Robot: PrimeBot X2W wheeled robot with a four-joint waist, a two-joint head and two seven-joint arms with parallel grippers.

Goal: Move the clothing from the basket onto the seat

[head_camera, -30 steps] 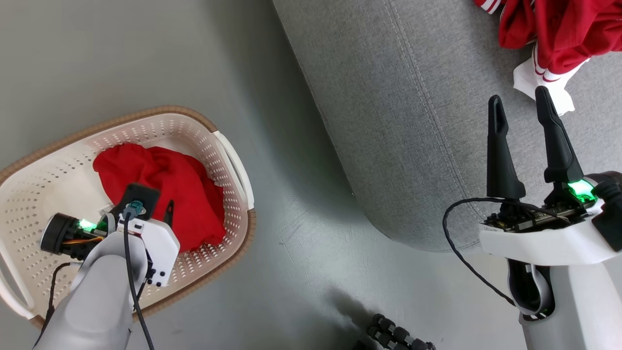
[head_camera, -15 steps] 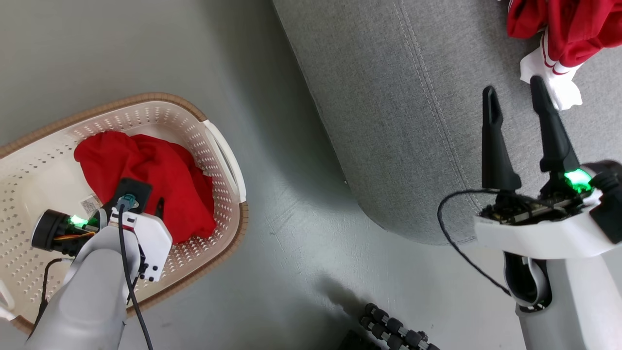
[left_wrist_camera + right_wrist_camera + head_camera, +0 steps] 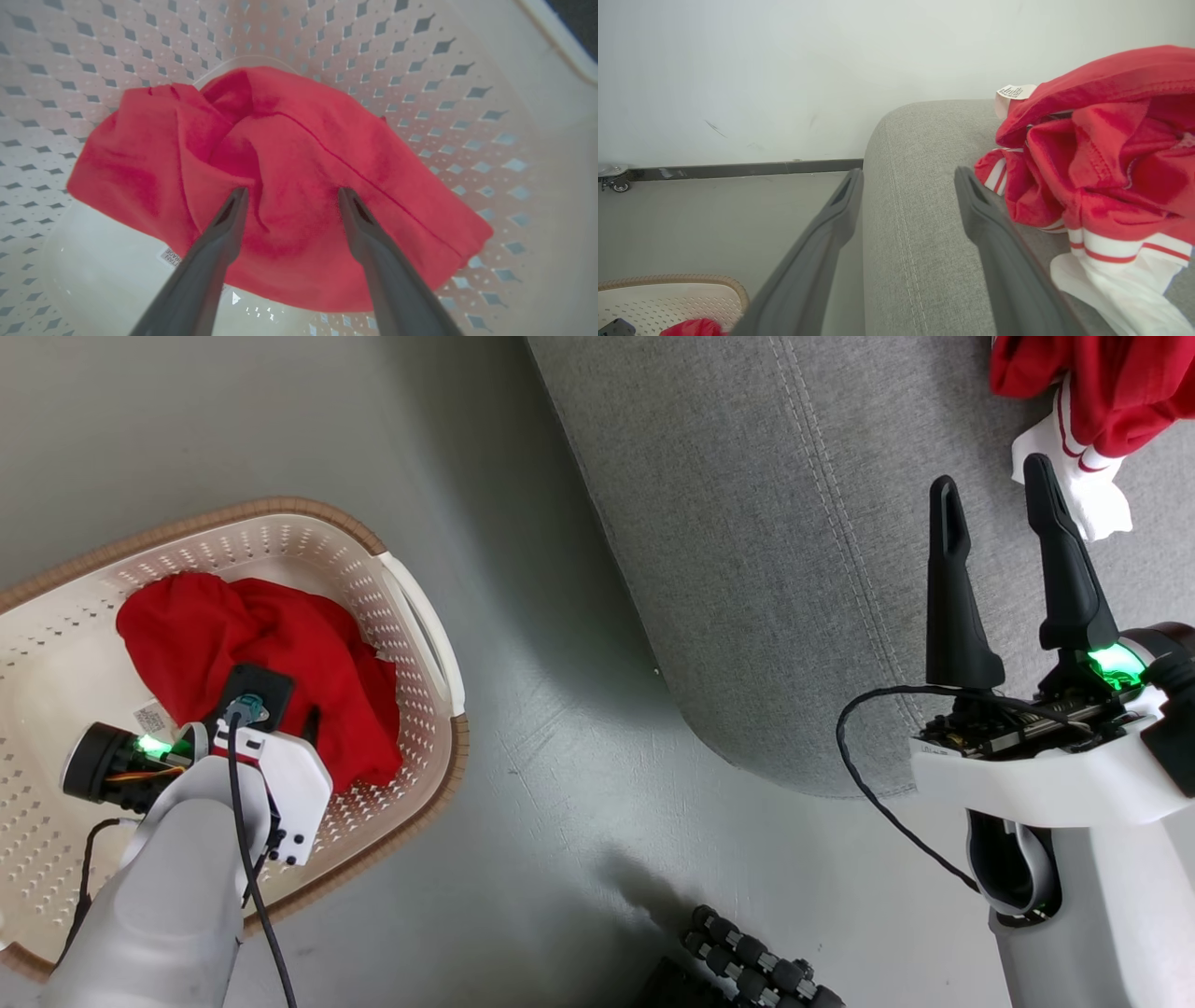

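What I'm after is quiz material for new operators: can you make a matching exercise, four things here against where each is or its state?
Column 1:
1. plain red garment
2. striped garment
3. left gripper
4. right gripper

Column 2:
A. open, above the seat
B. lying in the basket
C. open, reaching down into the basket
D. heaped on the seat

Pairs: 1-B, 2-D, 3-C, 4-A.

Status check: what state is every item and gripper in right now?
Basket: upright on floor, one garment inside.
Plain garment: crumpled in basket, not gripped.
Striped garment: heaped on seat.
Left gripper: open, tips at plain garment.
Right gripper: open, empty, over seat.
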